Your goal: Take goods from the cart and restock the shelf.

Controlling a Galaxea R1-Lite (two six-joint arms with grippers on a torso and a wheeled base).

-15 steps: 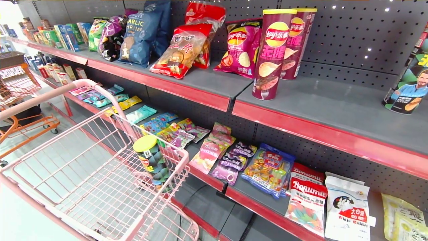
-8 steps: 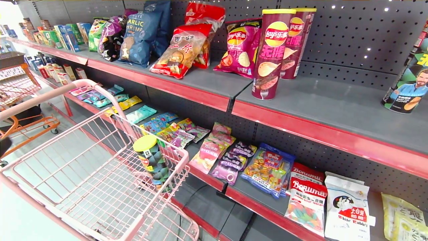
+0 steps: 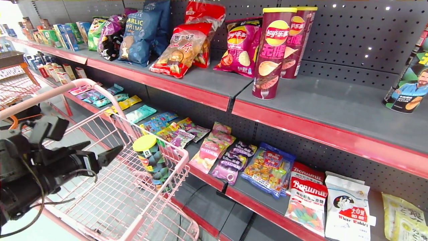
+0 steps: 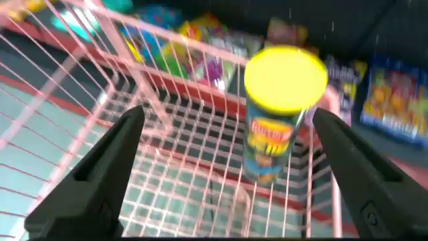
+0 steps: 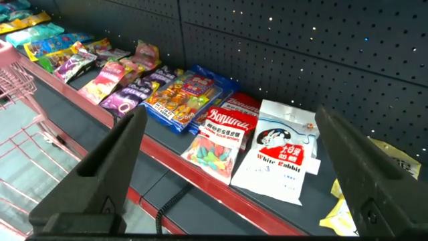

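Observation:
A chip can (image 3: pixel 152 160) with a yellow lid and dark patterned body stands upright in the far corner of the pink cart (image 3: pixel 100 197). My left gripper (image 3: pixel 100 151) hangs open over the cart basket, to the left of the can and apart from it. In the left wrist view the can (image 4: pixel 281 107) stands ahead between the two open fingers (image 4: pixel 100 174), with the gripper (image 4: pixel 227 117) short of it. My right gripper (image 5: pixel 231 114) is open and holds nothing, facing the lower shelf's candy bags (image 5: pixel 214 144) from a distance.
The upper shelf (image 3: pixel 334 100) has two maroon chip cans (image 3: pixel 272 53), snack bags (image 3: pixel 180 50) to their left and a green-black can (image 3: pixel 406 83) at the right, with bare board between. The lower shelf holds flat candy packets (image 3: pixel 267 169). An orange cart (image 3: pixel 20 87) stands far left.
My left arm has come into the head view from the left and now reaches over the cart basket toward the can. The can and the shelf goods have not moved.

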